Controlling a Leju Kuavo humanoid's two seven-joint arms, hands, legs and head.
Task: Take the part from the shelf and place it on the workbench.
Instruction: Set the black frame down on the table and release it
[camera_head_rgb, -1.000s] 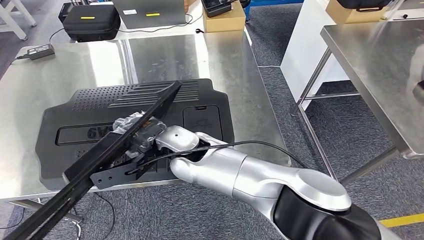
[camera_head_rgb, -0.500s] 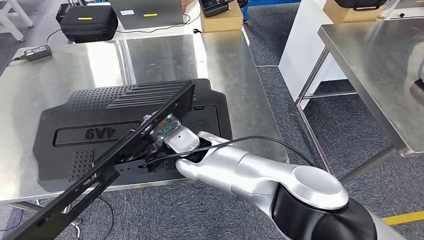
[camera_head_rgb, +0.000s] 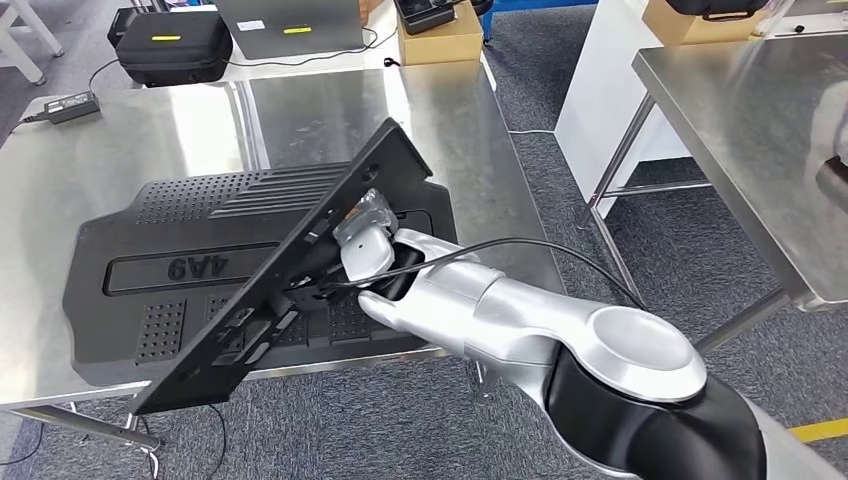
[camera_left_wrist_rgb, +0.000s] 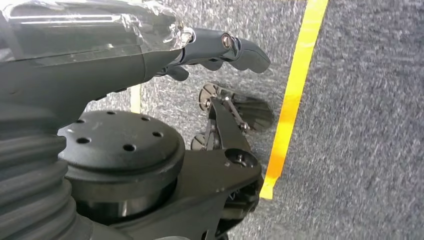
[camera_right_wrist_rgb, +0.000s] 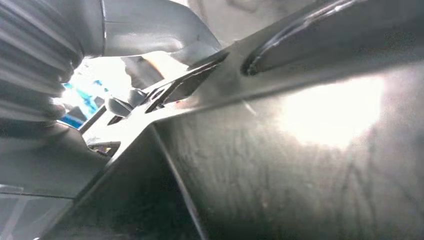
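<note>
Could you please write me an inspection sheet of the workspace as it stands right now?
Surface: steel workbench, bare metal at its far end.
Job's things: long black part held tilted over the large black panel, which lies flat on the bench.
Clutter: power adapter at the far left corner.
Hands: right robot hand grips the part; left robot hand hangs over the floor, fingers open, holding nothing.
Cables: black cable along the right arm.
Surroundings: second steel table at right; black case and cardboard box behind; yellow floor tape.

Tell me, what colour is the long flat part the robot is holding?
Black. The long part in the right hand shows best in the head view.
</note>
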